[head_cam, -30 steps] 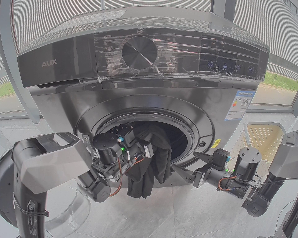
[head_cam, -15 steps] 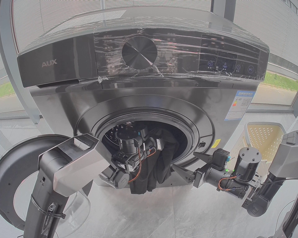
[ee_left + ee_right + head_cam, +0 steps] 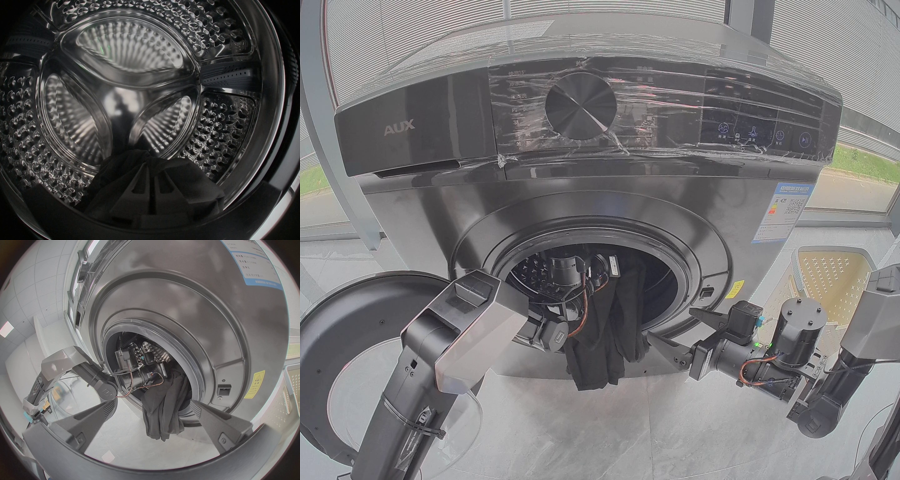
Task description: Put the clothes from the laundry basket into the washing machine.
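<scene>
Dark garment (image 3: pixel 603 350): one item, lying across the lower lip of the door opening (image 3: pixel 700 281) of the washing machine (image 3: pixel 650 206), partly in and partly out.

Nearest the robot, the right gripper (image 3: pixel 669 322) is low in front of the machine's front panel, to the right of the opening. Its fingers are spread wide apart and hold nothing. In the right wrist view the garment's hanging part lies beyond them, apart from both fingers.

The round door (image 3: pixel 350 325) stands swung open at the machine's left side. The cream perforated laundry basket (image 3: pixel 839 275) stands on the floor (image 3: pixel 675 431) at the machine's right side, near its front corner.

The garment's outer part hangs in folds from the lip down the front panel, its lowest end close to the floor; whether it touches the floor cannot be told.

The left arm (image 3: pixel 469 331) passes through the left half of the opening, with its wrist inside the rim. The garment's upper part runs up beside that wrist.

Inside, the left gripper (image 3: pixel 151 190) is closed together on the dark cloth, which bunches around its fingers above the bottom of the drum (image 3: pixel 125 56). Beyond it are the drum's dimpled steel wall and ribbed back.
</scene>
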Controlling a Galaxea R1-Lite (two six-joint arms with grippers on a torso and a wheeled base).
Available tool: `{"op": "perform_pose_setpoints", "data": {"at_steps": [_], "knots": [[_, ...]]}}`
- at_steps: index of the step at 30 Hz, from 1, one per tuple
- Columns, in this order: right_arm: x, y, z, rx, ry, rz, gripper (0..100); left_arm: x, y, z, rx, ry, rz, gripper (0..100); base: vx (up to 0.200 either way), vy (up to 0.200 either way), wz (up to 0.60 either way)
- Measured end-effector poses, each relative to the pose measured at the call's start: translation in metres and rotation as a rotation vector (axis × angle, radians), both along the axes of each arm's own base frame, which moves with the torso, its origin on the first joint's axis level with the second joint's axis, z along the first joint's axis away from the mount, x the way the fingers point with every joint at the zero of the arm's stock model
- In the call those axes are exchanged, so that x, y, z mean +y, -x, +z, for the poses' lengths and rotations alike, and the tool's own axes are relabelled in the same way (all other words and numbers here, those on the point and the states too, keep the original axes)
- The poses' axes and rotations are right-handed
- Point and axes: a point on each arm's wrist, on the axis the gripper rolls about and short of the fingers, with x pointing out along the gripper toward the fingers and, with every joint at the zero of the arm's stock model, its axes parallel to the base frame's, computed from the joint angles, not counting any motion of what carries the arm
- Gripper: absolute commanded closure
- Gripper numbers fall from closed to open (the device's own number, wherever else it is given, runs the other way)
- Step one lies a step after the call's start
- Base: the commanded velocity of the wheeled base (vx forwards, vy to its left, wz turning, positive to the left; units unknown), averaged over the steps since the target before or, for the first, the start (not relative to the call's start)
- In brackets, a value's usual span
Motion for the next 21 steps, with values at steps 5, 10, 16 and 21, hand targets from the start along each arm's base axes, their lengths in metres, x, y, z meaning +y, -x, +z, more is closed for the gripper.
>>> {"op": "perform_pose_setpoints", "data": {"at_steps": [5,10,16,21], "knots": [[0.0,0.001,0.0,0.002,0.001,0.002,0,0.002,-0.002,-0.005,0.006,-0.002,0.018,0,0.0,0.0,0.0],[0.0,0.001,0.0,0.003,0.001,0.002,0,0.006,0.002,-0.016,0.071,-0.039,0.03,0,0.0,0.0,0.0],[0.001,0.001,0.0,0.004,-0.001,0.005,0,0.011,0.015,-0.016,0.202,-0.113,0.003,0,0.0,0.0,0.0],[0.001,0.001,0.0,0.004,-0.001,0.005,0,0.01,0.039,-0.012,0.304,-0.165,-0.128,0,0.0,0.0,0.0]]}}
